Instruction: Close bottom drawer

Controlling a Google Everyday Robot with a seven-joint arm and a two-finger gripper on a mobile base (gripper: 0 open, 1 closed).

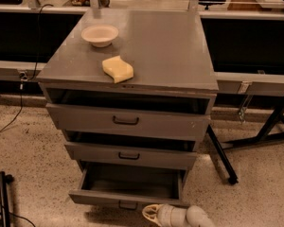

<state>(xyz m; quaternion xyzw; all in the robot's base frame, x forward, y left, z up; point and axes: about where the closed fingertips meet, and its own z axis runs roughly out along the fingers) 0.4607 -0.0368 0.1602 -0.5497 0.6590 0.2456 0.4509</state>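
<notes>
The bottom drawer [128, 197] of the grey metal cabinet [146, 46] stands pulled out, its empty inside showing, its small dark handle [128, 205] at the front edge. My gripper [150, 214] is at the bottom of the view, just in front of the drawer's front panel, right of the handle, its pale tip pointing left. The arm's white body [189, 217] runs off to the right.
The middle drawer [128, 156] and the top drawer [126, 121] are each a little open. A white bowl [100, 34] and a yellow sponge [117, 69] lie on the cabinet top. Black stand legs [222, 155] are at the right, a dark pole [4, 197] at the lower left.
</notes>
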